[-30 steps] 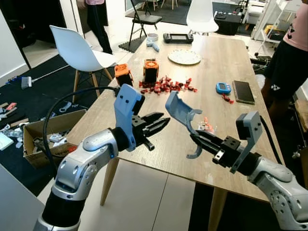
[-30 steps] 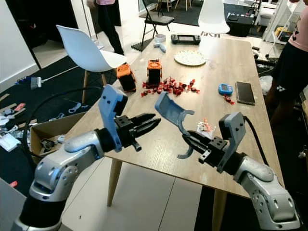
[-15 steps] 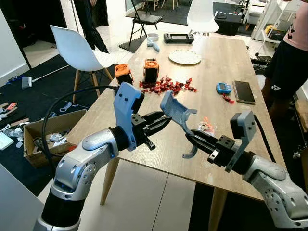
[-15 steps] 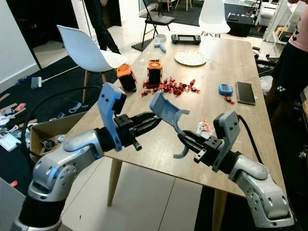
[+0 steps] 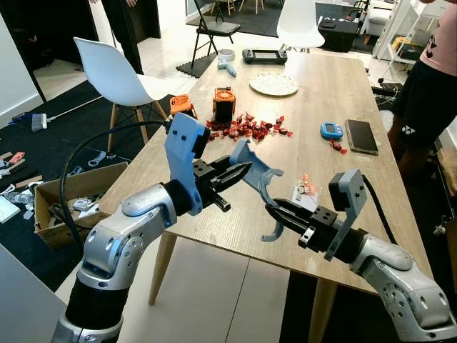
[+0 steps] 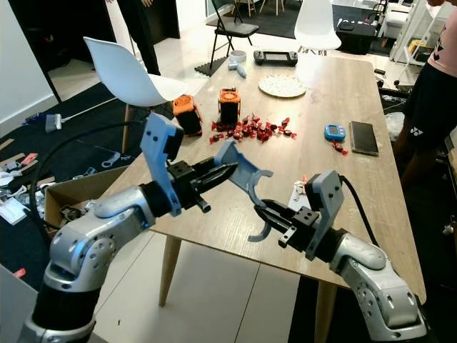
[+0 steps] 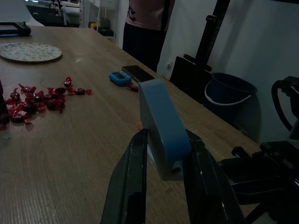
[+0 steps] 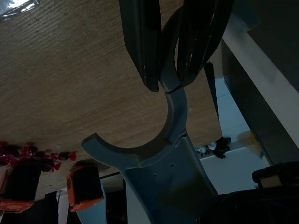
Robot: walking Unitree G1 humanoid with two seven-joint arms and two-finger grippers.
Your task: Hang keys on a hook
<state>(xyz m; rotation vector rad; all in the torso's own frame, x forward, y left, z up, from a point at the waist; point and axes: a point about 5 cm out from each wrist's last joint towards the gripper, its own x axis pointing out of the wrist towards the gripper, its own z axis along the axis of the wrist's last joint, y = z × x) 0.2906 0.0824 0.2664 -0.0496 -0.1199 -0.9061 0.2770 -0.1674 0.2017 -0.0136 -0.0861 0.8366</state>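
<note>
Left wrist view has the left gripper (image 7: 161, 184) clenched on the blue hook (image 7: 161, 126). Right gripper (image 5: 277, 214) clasps the hook's curved end above the counter (image 5: 335, 100).

A long table (image 5: 335, 100) of light wood on slanted wooden legs is seen running away from the camera, over a floor of pale tiles (image 5: 228, 307). A white shell chair (image 5: 118, 75) is set at its left side, and a second white chair (image 5: 300, 23) stands at the far end. Further back a dark folding chair (image 5: 214, 28) is placed beside dark floor mats. To the left the floor is covered by a dark carpet (image 5: 43, 157), on which an open cardboard box (image 5: 68, 204) is laid among scattered small items. A white wall (image 5: 14, 78) is seen at the far left. The room is evenly and brightly lit.
</note>
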